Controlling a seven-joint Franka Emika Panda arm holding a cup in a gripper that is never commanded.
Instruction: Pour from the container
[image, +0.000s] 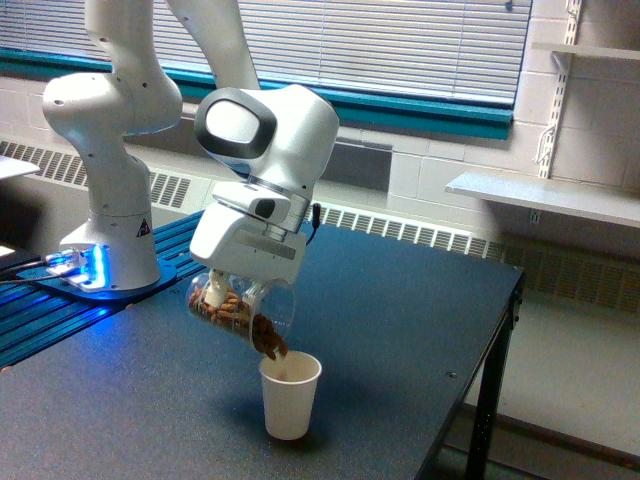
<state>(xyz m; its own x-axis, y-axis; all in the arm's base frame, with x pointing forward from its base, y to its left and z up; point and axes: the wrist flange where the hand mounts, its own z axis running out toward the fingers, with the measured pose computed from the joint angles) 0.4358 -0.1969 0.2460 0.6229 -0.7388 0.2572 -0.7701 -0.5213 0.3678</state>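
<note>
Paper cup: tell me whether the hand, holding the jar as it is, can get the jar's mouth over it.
Probably yes. The hand already tilts the clear jar with its mouth just above the paper cup, brown bits spilling at the rim; nothing stands between.

Gripper (232, 290) fingers mostly hidden behind the container (240, 312); table (400, 330) near edge cut off by frame bottom; arm top cropped.

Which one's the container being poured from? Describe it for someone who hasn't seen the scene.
Start at the white robot arm over the dark table. Under its gripper hangs the container, a clear jar tipped mouth-down with brown bits spilling out. Unlike the white paper cup standing upright below, it is see-through and held off the table.
</note>
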